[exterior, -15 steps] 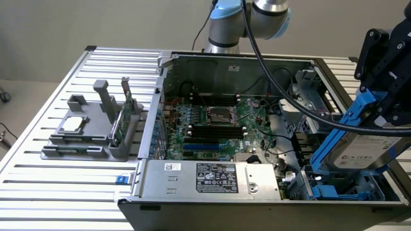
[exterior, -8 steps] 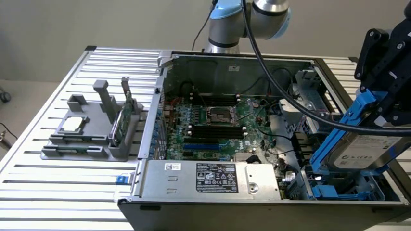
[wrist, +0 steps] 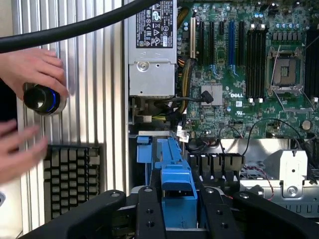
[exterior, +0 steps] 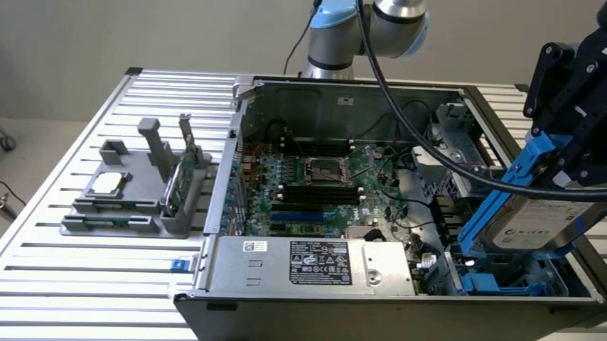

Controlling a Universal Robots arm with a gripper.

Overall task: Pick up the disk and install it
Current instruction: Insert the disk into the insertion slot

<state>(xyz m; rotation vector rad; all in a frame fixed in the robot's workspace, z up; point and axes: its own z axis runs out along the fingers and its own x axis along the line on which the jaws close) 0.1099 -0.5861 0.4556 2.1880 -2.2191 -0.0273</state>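
Above the open grey metal PC case (exterior: 332, 96), at the exterior view's right, the arm reaches down w/ its black claw (exterior: 561, 160) clamped on the blue plastic carrier of the flat silver-grey, white-labelled disk (exterior: 533, 222). The disk hangs tilted, lower end near the blue drive bay (exterior: 502, 285) in the case corner. The case holds a green motherboard (exterior: 313, 177) & a grey power supply (exterior: 313, 263). On the slatted metal counter (exterior: 95, 273), a grey holder (exterior: 124, 222) carries a square silver chip (exterior: 107, 182) & a thin green card (exterior: 195, 170).
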